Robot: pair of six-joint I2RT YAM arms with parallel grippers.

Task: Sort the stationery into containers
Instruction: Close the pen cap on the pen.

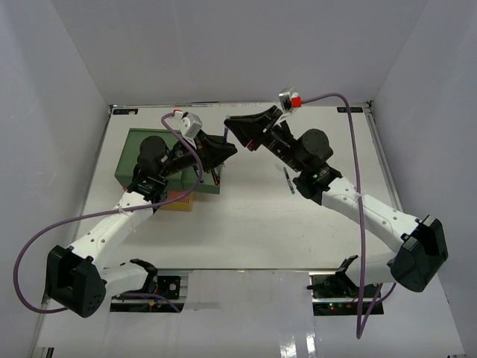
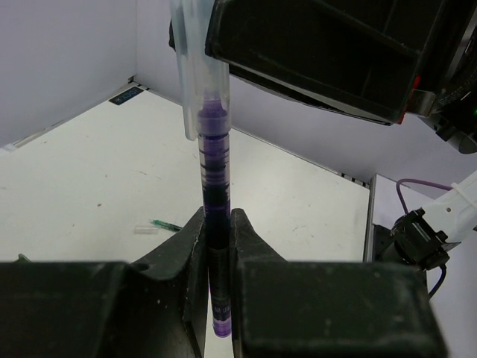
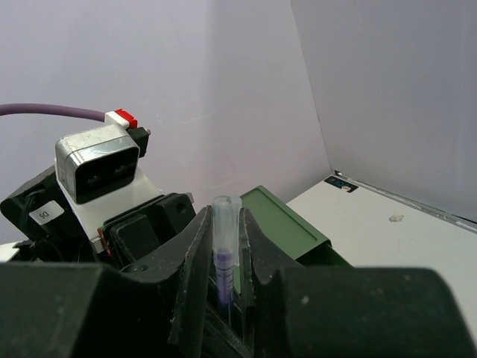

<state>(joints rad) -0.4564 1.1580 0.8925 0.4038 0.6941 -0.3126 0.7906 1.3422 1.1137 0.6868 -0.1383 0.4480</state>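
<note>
Left wrist: left hand point(image 2: 218, 224) clenched on slim purple pen point(image 2: 216, 171), whose clear ribbed barrel stands upright between matte black fingers point(image 2: 246, 242). Right wrist: right hand point(image 3: 226, 231) pinches the clear plastic cap point(image 3: 226, 209) over the pen's top end. Top external: both hands meet above the white surface point(image 1: 298, 231), just right of the boxy green-topped drawers point(image 1: 133, 160). A thin green pen point(image 1: 288, 180) lies flat near the right arm.

pen point(image 2: 216, 171): clear glossy plastic | left pincer point(image 2: 218, 221): matt black plastic | table point(image 2: 89, 186): matt white
</note>
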